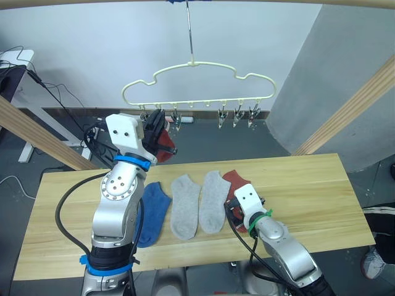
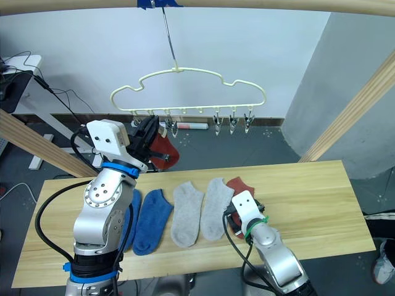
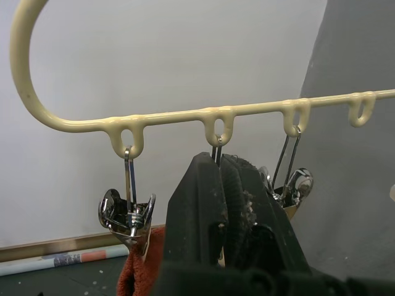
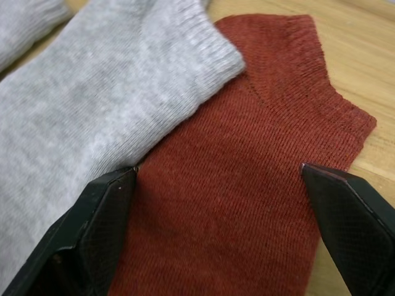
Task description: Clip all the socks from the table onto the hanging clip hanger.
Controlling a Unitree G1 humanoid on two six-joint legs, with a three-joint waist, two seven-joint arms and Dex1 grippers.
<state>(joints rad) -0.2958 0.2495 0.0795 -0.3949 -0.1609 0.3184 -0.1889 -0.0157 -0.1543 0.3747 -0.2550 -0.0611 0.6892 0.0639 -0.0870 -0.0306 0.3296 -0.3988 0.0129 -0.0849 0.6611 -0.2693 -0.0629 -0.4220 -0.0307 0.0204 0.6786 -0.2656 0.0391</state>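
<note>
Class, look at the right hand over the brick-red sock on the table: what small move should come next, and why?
Probably lower and close. The right hand hangs open, its fingers either side of the brick-red knit sock lying flat on the light wooden table, not yet gripping it.

- A thick wooden crossbar [image 2: 247, 5] runs along the top, with blue tape [image 2: 159, 3] wrapped around it.
- Slanted wooden beams stand on both sides: one on the left [image 1: 37, 139], one on the right [image 1: 352, 105].
- A white wall [image 1: 123, 43] fills the background.
- A grey curtain or panel [image 1: 336, 68] hangs to the right, in front of the wall.
- The floor [image 1: 203, 145] behind is dark grey.
- A rolled tube [image 2: 192, 126] lies on that floor at the foot of the wall.
- Black cables [image 1: 58, 92] trail down the wall at far left, near a white desk [image 1: 15, 58].
</note>
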